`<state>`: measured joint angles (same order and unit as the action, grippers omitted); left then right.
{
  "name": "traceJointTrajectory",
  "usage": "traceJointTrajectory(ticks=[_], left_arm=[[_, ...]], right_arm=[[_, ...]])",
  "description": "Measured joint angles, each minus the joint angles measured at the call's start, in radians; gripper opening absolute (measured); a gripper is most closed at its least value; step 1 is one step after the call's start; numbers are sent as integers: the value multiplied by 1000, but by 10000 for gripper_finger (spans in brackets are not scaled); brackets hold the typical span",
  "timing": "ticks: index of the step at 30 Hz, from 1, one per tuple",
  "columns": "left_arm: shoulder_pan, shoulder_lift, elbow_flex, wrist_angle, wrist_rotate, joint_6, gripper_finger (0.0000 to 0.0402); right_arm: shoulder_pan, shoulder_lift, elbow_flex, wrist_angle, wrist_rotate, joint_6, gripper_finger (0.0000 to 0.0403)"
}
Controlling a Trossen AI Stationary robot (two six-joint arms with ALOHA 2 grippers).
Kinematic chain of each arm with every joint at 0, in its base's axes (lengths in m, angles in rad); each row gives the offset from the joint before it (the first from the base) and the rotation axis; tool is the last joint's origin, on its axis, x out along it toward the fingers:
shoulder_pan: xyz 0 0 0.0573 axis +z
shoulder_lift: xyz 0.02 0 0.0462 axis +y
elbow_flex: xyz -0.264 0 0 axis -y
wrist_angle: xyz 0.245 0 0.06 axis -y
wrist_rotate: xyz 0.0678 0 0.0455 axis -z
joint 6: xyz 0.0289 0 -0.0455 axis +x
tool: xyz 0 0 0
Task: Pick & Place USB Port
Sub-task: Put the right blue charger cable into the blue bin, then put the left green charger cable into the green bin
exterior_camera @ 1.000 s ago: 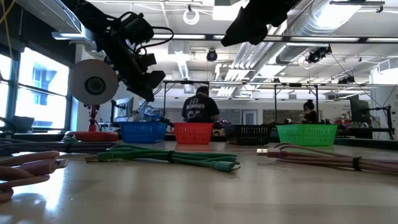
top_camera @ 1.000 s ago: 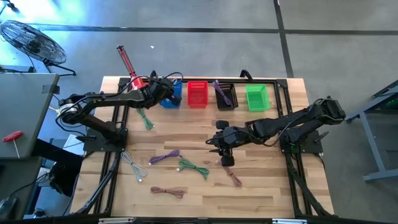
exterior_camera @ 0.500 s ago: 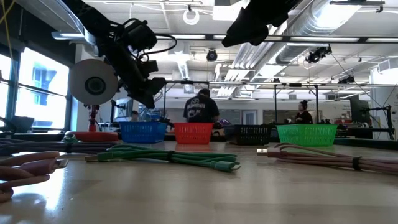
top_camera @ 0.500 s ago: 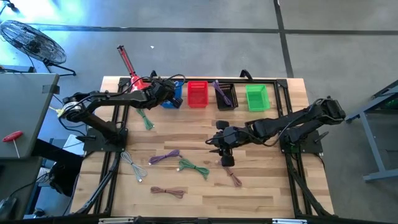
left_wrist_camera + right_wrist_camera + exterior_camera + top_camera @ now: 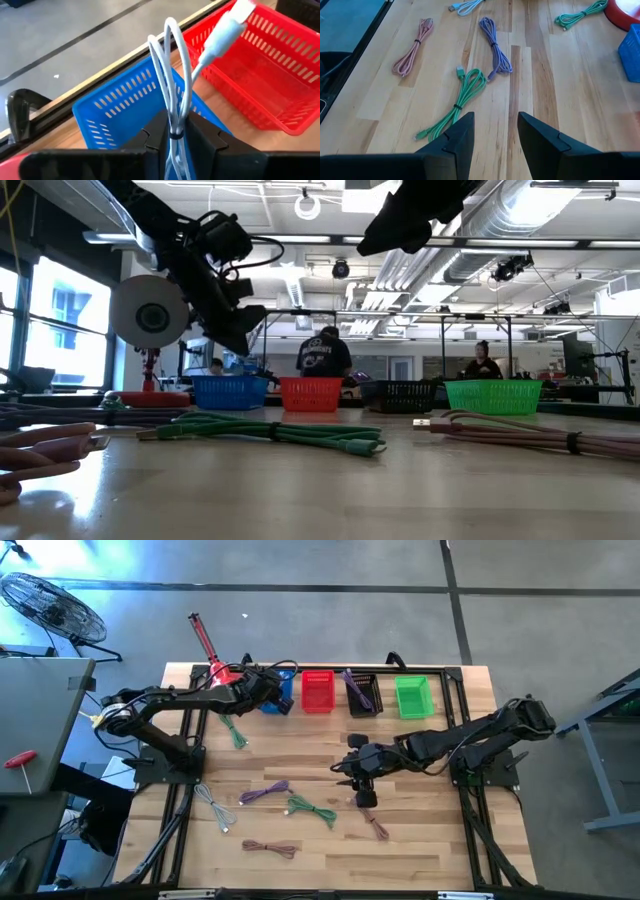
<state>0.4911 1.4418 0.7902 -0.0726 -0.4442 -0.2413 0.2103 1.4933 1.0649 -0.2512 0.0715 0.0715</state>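
Over blue basket (image 5: 120,107), white cable (image 5: 175,100) partly hidden

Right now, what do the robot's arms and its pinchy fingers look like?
Both arms are dark, almost black, built from jointed links with black cables looping along them. The left gripper and right gripper each end in two flat, angular black fingers. No markings show.
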Motion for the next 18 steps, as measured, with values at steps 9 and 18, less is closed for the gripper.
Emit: traceJointTrajectory(ticks=[9, 18], left_arm=[[0, 0, 0, 28, -96, 54, 62], [-26, -11, 151, -70, 18, 299, 62]], right_arm=[[0, 0, 0, 0, 0, 0, 142], [0, 0, 0, -1, 0, 0, 142]])
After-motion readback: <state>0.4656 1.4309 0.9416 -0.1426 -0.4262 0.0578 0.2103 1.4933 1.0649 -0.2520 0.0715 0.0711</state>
